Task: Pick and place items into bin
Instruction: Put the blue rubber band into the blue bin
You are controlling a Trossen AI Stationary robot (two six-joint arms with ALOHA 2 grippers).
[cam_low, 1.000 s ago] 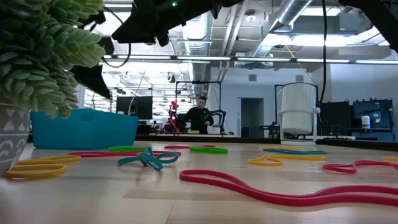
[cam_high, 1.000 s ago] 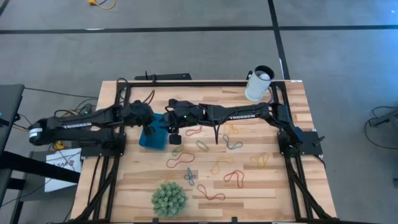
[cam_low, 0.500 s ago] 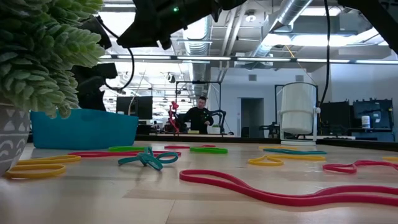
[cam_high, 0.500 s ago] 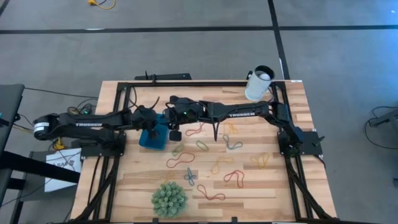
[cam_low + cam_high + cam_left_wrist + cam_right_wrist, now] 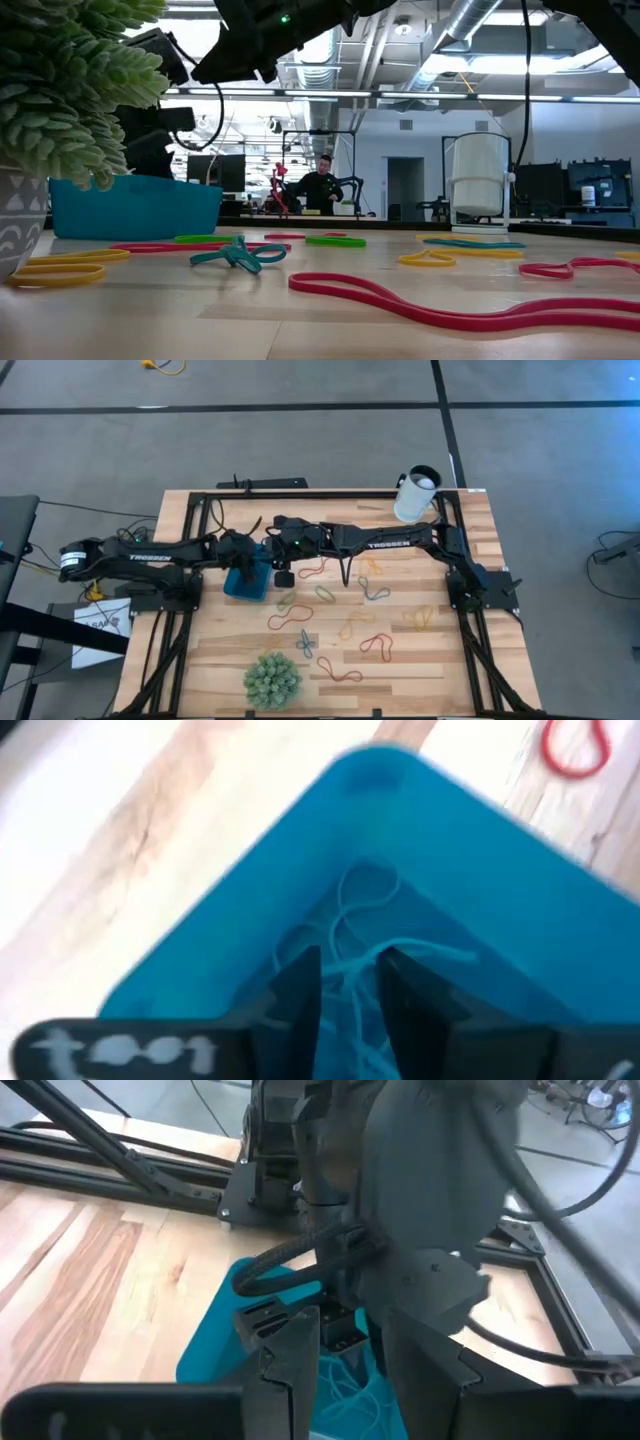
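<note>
The teal-blue bin (image 5: 243,582) (image 5: 135,207) sits flat on the table left of centre. My left gripper (image 5: 255,560) (image 5: 350,985) hangs over the bin's inside (image 5: 450,870), fingers pointing down and close together. Pale blue band strands (image 5: 360,935) lie in the bin under it. My right gripper (image 5: 283,573) (image 5: 350,1350) hovers at the bin's right edge (image 5: 215,1350), fingers also close together. Several coloured rubber bands lie flat on the table to the right of the bin and nearer than it, among them a red one (image 5: 377,647) and a yellow one (image 5: 420,618). My left gripper points down into the bin, and pale strands (image 5: 350,975) run up into the narrow gap between its fingers. I cannot tell whether the fingers hold them or only stand above them. My right gripper touches nothing that shows.
A green spiky ball (image 5: 272,678) (image 5: 70,90) stands near the table's near edge. A white cup (image 5: 417,495) (image 5: 481,180) stands at the far right corner. A long red band (image 5: 450,305) lies close to the low camera. A person shows in the room behind.
My left arm has lowered. Its gripper has gone down over the bin's inside, close to my right gripper. The right arm, the bin and the bands on the table have stayed put.
</note>
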